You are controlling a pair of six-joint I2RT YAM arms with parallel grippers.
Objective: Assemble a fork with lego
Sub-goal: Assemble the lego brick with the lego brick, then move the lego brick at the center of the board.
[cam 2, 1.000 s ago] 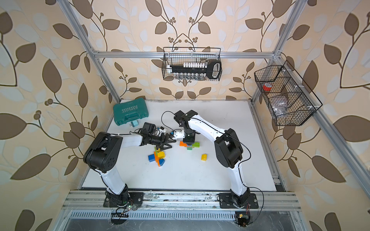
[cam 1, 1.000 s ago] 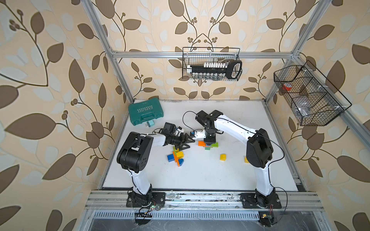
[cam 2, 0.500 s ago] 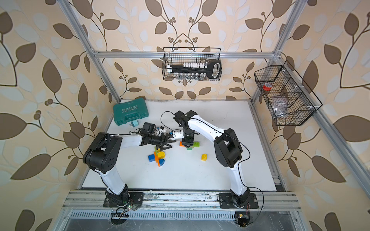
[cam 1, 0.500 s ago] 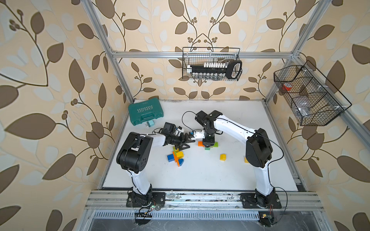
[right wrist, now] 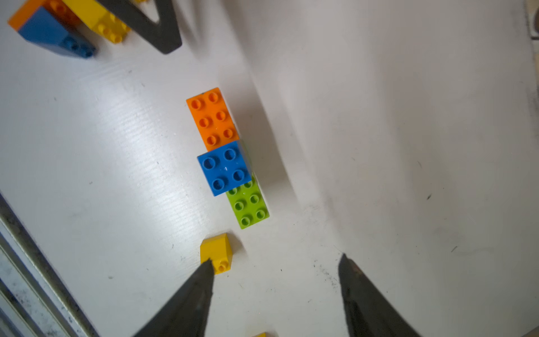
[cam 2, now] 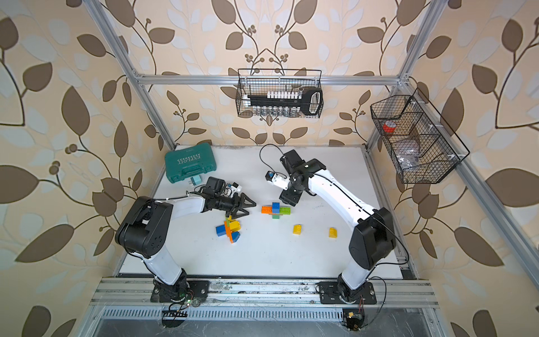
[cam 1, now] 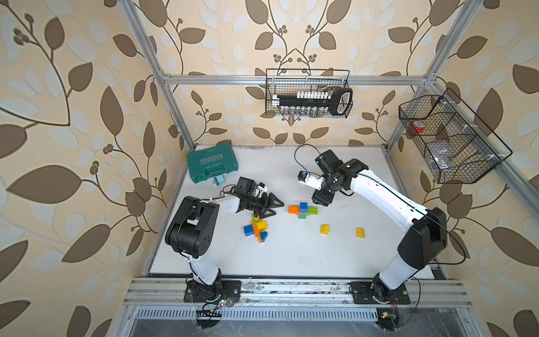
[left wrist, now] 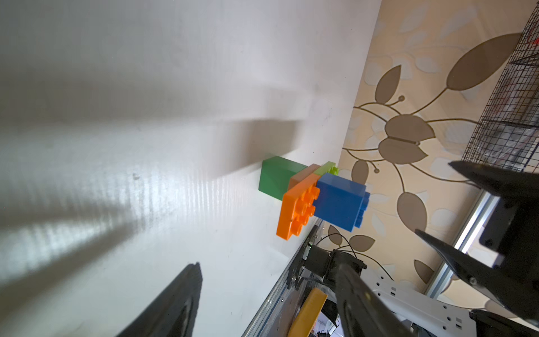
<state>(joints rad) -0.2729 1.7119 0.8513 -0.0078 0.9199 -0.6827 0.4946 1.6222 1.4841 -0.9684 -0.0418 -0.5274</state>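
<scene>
TABLETOP, MID-BUILD: In both top views, a cross-shaped lego assembly (cam 1: 303,209) (cam 2: 275,210) of orange, blue and green bricks lies flat near the middle of the white counter (cam 1: 291,256). A loose heap (cam 1: 256,229) of blue, orange and yellow bricks sits toward the left edge, and two yellow bricks (cam 1: 324,229) sit nearer the front edge. The left end effector (cam 1: 278,210), jaws apart and empty, hovers just beside the heap and apart from the assembly. The right end effector (cam 1: 320,201) hangs just behind the assembly, on the back-edge side. A teal case (cam 1: 212,166) occupies the back left corner. The left wrist view shows the assembly (left wrist: 315,198) ahead of that arm's spread fingers (left wrist: 186,291), clear of them. The right wrist view looks down on the assembly's studs, its own jaws wide apart with nothing between them. One fingertip (right wrist: 204,280) overlaps one of the yellow bricks (right wrist: 217,252) in frame, though contact cannot be told. The bricks look light, rigid and smooth-walled, likely to slide on the counter and to pop apart at their press-fit joints. The flat side walls of the blue brick (right wrist: 224,167), or of the long bar, seem the safest hold, not the studs.
</scene>
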